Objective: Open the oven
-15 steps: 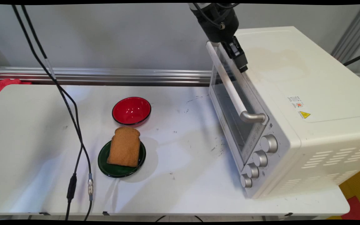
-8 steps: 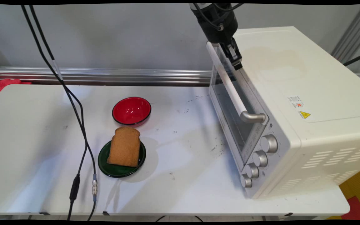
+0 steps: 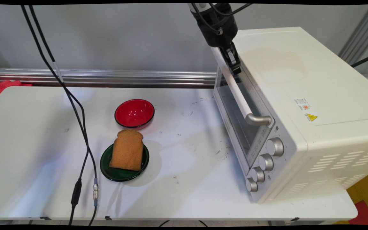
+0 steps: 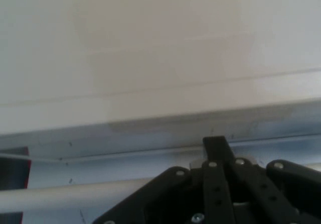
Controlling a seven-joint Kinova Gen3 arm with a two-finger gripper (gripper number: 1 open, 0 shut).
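Your pincer (image 3: 234, 65) sits at the far end of the toaster oven's (image 3: 299, 108) white door handle (image 3: 236, 92), by the top edge of the door; it is shut and does not grip the bar. Well to the left on the bench (image 3: 187, 166), a bread slice (image 3: 127, 154) lies on a green plate (image 3: 120, 174) just beside a red bowl (image 3: 134, 113).

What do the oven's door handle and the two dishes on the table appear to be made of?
Oven door handle: a matte white bar, plastic or coated metal, on a brushed silver bracket, likely metal. Red bowl and green plate: glossy with bright highlights, so glazed ceramic or hard plastic; the look alone cannot settle which.
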